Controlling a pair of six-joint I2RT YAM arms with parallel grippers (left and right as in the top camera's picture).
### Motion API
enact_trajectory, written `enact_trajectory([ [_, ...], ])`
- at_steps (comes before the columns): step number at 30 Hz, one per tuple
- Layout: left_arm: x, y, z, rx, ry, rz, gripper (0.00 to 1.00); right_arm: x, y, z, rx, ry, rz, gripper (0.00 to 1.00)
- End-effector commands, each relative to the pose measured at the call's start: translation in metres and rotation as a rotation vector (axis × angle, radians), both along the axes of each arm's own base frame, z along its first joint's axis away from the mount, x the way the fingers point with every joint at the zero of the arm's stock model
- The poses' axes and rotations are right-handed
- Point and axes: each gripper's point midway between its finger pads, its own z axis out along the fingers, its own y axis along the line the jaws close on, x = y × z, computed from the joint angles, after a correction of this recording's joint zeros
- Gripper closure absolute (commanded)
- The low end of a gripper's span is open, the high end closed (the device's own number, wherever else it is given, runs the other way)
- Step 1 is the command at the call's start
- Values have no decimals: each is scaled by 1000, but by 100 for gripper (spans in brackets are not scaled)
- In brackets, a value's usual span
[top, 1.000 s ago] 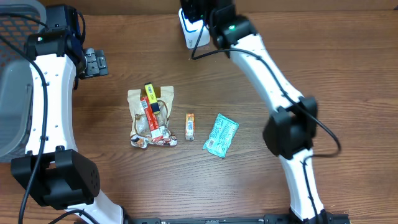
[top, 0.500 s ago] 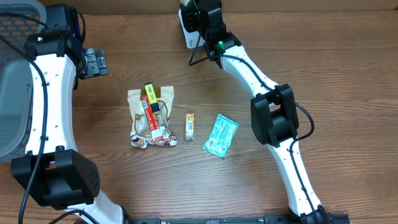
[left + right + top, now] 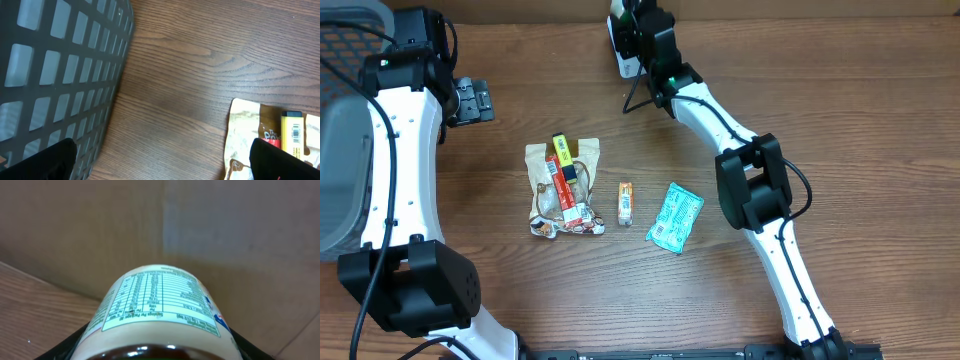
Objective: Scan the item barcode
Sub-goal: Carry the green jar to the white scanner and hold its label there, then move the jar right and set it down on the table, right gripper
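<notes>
Jar point(image 3: 160, 305): clamped between the jaws of the right gripper point(image 3: 160, 352), nutrition panel facing the wrist camera; no barcode on this face. Rigid, smooth, rounded wall (glass or plastic, cannot tell), so likely slippery and apt to twist in the pads. A grip across the body suits it. White unit point(image 3: 623, 55) just beyond the jaws, probably the scanner. Left gripper point(image 3: 472, 100) spread wide, holding nothing. Mesh basket point(image 3: 60, 75) beside it, contents not visible.

White-labelled jar point(image 3: 160, 312), nutrition panel upward
</notes>
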Motion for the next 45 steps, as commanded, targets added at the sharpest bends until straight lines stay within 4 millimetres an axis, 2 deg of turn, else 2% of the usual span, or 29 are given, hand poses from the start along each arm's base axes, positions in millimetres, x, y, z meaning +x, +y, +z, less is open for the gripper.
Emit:
enact_trajectory([
  [1, 3, 2, 7, 14, -17, -13, 0, 2, -1, 13, 14, -25, -3, 96],
  [5, 3, 2, 7, 14, -17, -13, 0, 1, -1, 10, 9, -13, -3, 96],
  [15, 3, 2, 7, 14, -17, -13, 1, -6, -4, -17, -32, 93, -3, 96],
  [19, 3, 2, 7, 14, -17, -13, 0, -12, 2, -26, -36, 131, 35, 95],
  [24, 3, 2, 7, 14, -17, -13, 0, -12, 3, -26, -34, 135, 45, 95],
  [27, 3, 2, 7, 14, -17, -13, 0, -7, 2, -4, -10, 81, 41, 96],
  [32, 3, 2, 7, 14, -17, -13, 1, -3, -14, 72, 36, -28, 21, 96],
  [35, 3, 2, 7, 14, -17, -13, 0, -7, -26, 116, 51, -64, 10, 96],
  [41, 3, 2, 7, 14, -17, -13, 0, -35, -55, 197, 50, -64, -15, 96],
  [45, 3, 2, 7, 14, -17, -13, 0, -65, -83, 232, 22, 6, -39, 96],
])
